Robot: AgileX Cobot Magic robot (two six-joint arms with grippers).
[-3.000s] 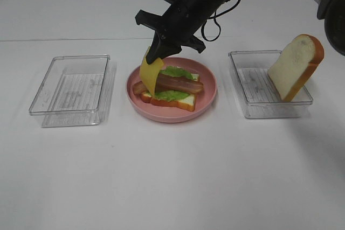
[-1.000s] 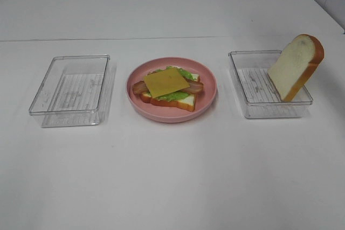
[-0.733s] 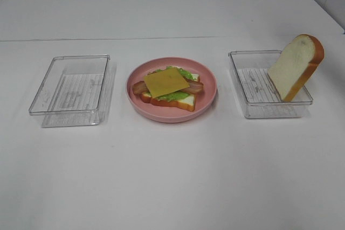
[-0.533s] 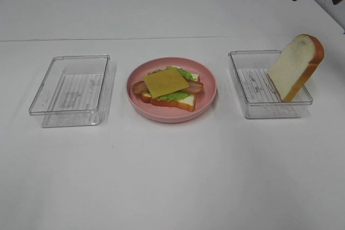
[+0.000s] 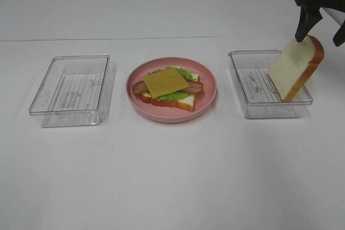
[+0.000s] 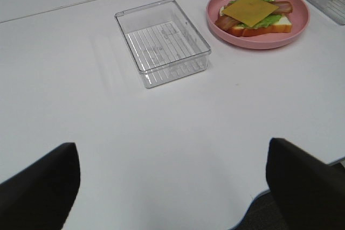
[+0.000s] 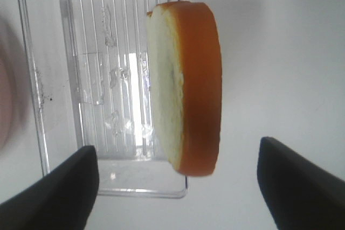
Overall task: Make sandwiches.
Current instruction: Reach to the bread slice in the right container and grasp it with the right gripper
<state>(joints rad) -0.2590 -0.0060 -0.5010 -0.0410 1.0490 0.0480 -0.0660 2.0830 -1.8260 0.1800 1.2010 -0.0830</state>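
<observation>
The sandwich stack [image 5: 166, 83] lies on a pink plate [image 5: 211, 90] at mid-table: a bread slice, green lettuce, brown bacon and a yellow cheese square on top; the left wrist view shows the stack [image 6: 252, 11] too. A second bread slice [image 5: 295, 67] leans upright against the far right wall of a clear box [image 5: 257, 109]. My right gripper [image 5: 322, 28] hangs open just above it, a finger on each side of the slice's top. In the right wrist view the bread slice [image 7: 186, 84] sits between the spread fingers of the right gripper [image 7: 178, 187], apart from both. My left gripper [image 6: 172, 197] is open and holds nothing.
An empty clear box [image 5: 70, 90] stands left of the plate, also in the left wrist view as the empty box [image 6: 161, 41]. The white table's near edge [image 6: 253, 216] shows by the left gripper.
The right gripper let the cheese go flat on the stack, rose out of view, then travelled right and came down over the leaning bread slice. The left arm has not moved.
</observation>
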